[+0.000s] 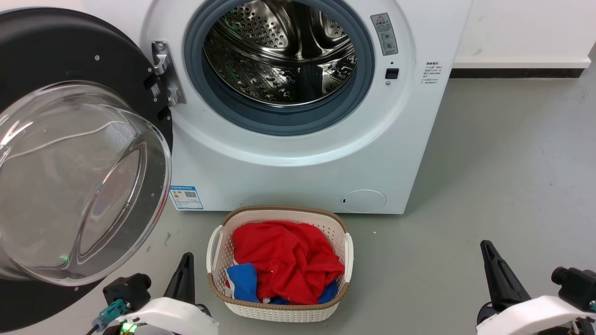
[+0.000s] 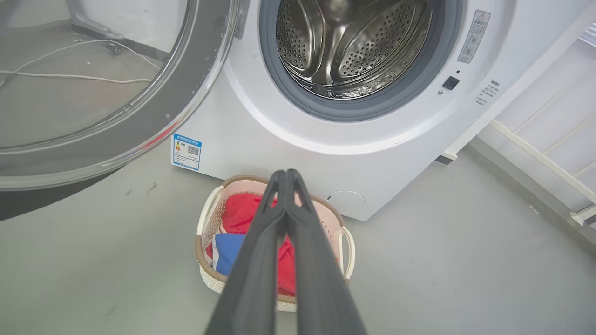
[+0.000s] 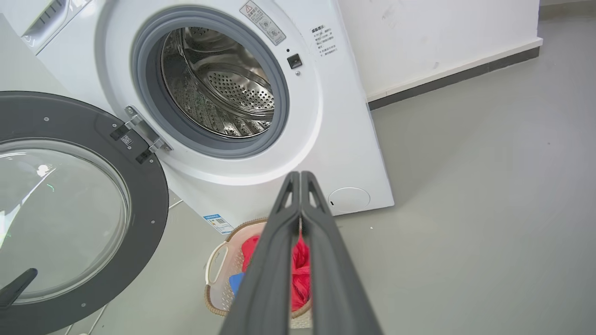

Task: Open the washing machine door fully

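- This is a laundry corner in a plain, sparsely fitted room. It looks more like a test space than a lived-in home.
- A white front-loading washing machine (image 1: 298,163) stands on the floor. The washing machine door (image 1: 56,56) is swung wide, showing the perforated steel drum (image 1: 279,51).
- An energy label (image 1: 186,197) is stuck low on its front.
- A plastic laundry basket (image 1: 279,312) sits just before it, holding a red garment (image 1: 284,260) and a blue one (image 1: 242,279).
- The floor (image 1: 489,186) is smooth grey, and the white wall (image 1: 526,28) ends in a dark skirting strip (image 1: 512,73).
- Through the door glass, loose white cables (image 2: 70,77) trail across the floor.
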### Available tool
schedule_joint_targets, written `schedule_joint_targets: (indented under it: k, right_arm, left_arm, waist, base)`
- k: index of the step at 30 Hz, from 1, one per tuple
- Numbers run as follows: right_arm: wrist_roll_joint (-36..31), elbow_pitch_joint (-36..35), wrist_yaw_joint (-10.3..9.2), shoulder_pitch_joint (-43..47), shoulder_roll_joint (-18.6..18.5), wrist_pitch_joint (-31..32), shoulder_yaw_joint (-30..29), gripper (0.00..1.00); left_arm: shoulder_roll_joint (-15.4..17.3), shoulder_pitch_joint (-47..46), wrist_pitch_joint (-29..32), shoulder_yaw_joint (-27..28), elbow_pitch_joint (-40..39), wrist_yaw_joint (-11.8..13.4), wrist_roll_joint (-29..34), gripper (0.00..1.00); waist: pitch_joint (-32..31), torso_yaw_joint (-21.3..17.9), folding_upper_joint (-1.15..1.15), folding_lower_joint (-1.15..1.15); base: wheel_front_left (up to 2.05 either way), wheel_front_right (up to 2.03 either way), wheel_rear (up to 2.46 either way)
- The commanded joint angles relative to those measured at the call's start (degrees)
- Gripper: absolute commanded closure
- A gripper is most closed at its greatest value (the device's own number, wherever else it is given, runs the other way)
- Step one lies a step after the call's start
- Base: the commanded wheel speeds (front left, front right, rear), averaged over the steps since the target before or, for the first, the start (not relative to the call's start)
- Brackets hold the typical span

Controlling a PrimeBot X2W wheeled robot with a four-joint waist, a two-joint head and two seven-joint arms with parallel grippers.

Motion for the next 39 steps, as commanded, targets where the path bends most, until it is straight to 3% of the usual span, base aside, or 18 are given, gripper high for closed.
schedule_joint_targets:
  k: [1, 39]
  right_arm:
    - [2.3, -0.3, 0.00, -1.8, -0.4, 0.0, -0.2, 1.00]
    - [33.3, 6.4, 0.01, -6.8, -0.8, 1.8, -1.3, 1.00]
  left_arm:
    - [0.0, -1.8, 0.4, 1.0, -0.6, -0.6, -1.8, 1.00]
    - [-4.2, -3.4, 7.7, 10.4, 0.0, -7.6, -27.5, 1.00]
  waist:
    - [0.0, 0.0, 0.00, 0.00]
    - [0.3, -0.6, 0.00, 0.00]
  base:
    - [0.00, 0.00, 0.00]
    - [0.00, 0.00, 0.00]
